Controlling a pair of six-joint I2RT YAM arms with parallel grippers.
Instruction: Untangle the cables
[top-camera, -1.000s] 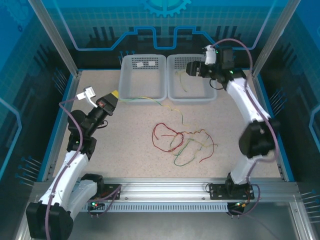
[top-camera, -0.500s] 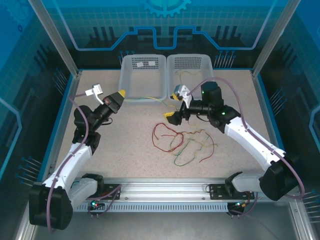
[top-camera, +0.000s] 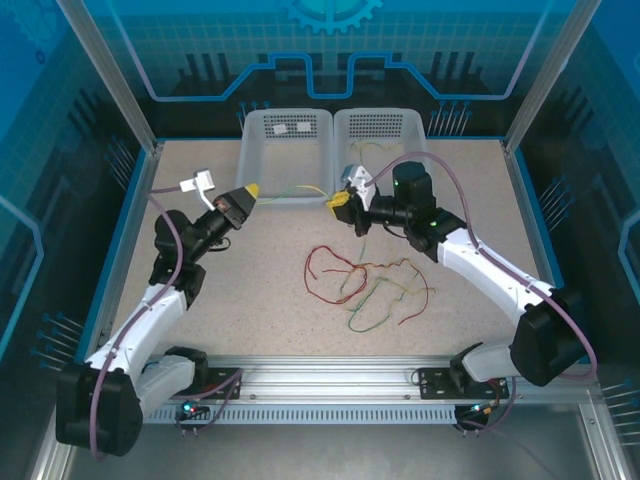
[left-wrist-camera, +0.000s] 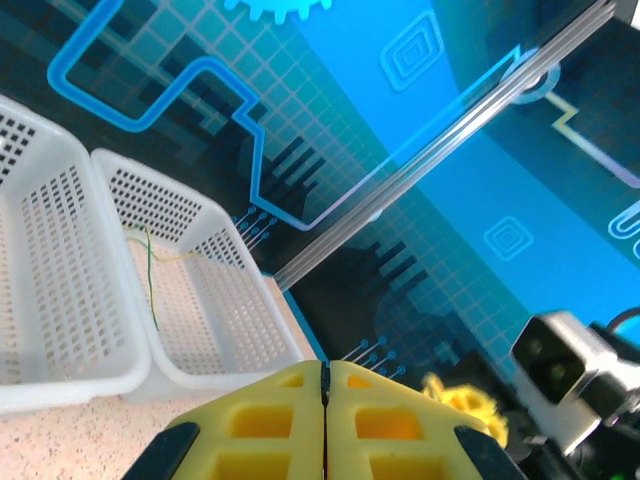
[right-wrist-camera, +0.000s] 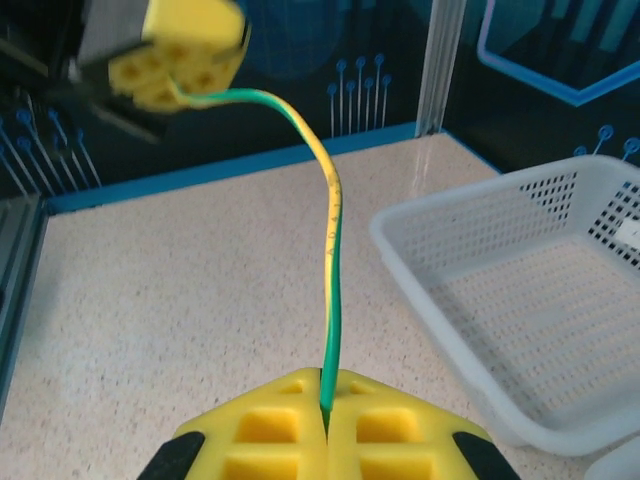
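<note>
Two robot arms meet above a speckled table (top-camera: 250, 280), in front of two white baskets (top-camera: 290, 155). The left gripper (top-camera: 247, 193) and right gripper (top-camera: 338, 203) are each clamped shut on one green-and-yellow cable (right-wrist-camera: 333, 250), which arcs between them, off the table. The other cables (top-camera: 365, 283) — red, yellow, green — lie heaped nearer the arm bases. This probably goes best with firm clamps and the arms moving together, so the span neither slips free nor dips into the heap.
</note>
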